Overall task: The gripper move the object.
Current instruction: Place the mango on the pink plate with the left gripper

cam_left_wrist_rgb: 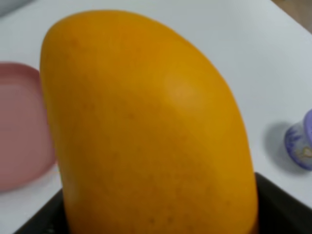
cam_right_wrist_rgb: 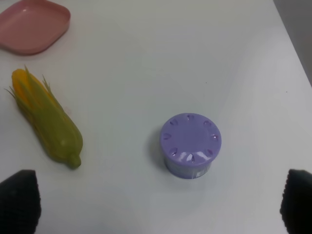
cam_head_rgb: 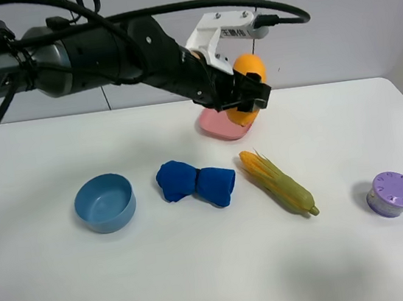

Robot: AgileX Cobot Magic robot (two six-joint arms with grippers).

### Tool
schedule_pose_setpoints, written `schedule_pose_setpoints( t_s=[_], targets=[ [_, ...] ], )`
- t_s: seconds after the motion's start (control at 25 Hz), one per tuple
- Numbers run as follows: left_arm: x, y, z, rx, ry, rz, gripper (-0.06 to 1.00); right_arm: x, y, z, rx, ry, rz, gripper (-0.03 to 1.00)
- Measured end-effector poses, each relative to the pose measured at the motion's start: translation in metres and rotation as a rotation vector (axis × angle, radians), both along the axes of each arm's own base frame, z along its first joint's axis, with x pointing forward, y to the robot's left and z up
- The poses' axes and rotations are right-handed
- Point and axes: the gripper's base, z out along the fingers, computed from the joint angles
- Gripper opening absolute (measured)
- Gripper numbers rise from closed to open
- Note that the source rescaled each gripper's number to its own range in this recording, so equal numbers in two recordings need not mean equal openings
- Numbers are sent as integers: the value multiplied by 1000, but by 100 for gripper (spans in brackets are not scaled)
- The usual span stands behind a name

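The left gripper (cam_head_rgb: 247,94) is clamping its jaws on the smooth orange-yellow mango-shaped fruit (cam_head_rgb: 248,66), holding it in the air. The flat pink plastic plate (cam_head_rgb: 213,128) is sitting just below those jaws on the white bench (cam_head_rgb: 204,284). The right gripper (cam_right_wrist_rgb: 158,202) is hanging with jaws spread wide, gripping nothing, above a round purple lidded tub (cam_right_wrist_rgb: 191,144) and near a yellow-green corn cob (cam_right_wrist_rgb: 46,122).

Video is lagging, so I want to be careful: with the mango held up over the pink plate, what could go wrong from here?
1. The mango is smooth and rounded, and the left gripper seems to clamp it only around its middle, so it might slip or twist out.
2. If let go while raised, it could bounce or roll off the shallow pink plate toward the corn.
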Motion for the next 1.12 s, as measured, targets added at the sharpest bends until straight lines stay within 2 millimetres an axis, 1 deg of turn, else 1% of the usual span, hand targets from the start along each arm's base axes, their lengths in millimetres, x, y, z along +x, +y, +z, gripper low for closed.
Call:
schedule_pose_setpoints(
  t_s=[0.12, 0.2, 0.28, 0.48, 0.64, 0.76, 0.88, 1.12],
  targets=[
    [12, 0, 12, 54, -64, -34, 1, 0, 0, 0, 0, 0, 0, 100],
    [20, 0, 14, 117, -112, -62, 1, 0, 0, 0, 0, 0, 0, 100],
    [27, 0, 9, 204, -167, -92, 1, 0, 0, 0, 0, 0, 0, 100],
    [44, 2, -14, 484, -351, -229, 1, 0, 0, 0, 0, 0, 0, 100],
    [54, -1, -32, 622, -502, -356, 1, 0, 0, 0, 0, 0, 0, 100],
    [60, -6, -40, 641, -604, -404, 1, 0, 0, 0, 0, 0, 0, 100],
    [64, -12, -46, 618, -668, -404, 1, 0, 0, 0, 0, 0, 0, 100],
    [76, -23, -61, 589, -723, -393, 1, 0, 0, 0, 0, 0, 0, 100]
  ],
)
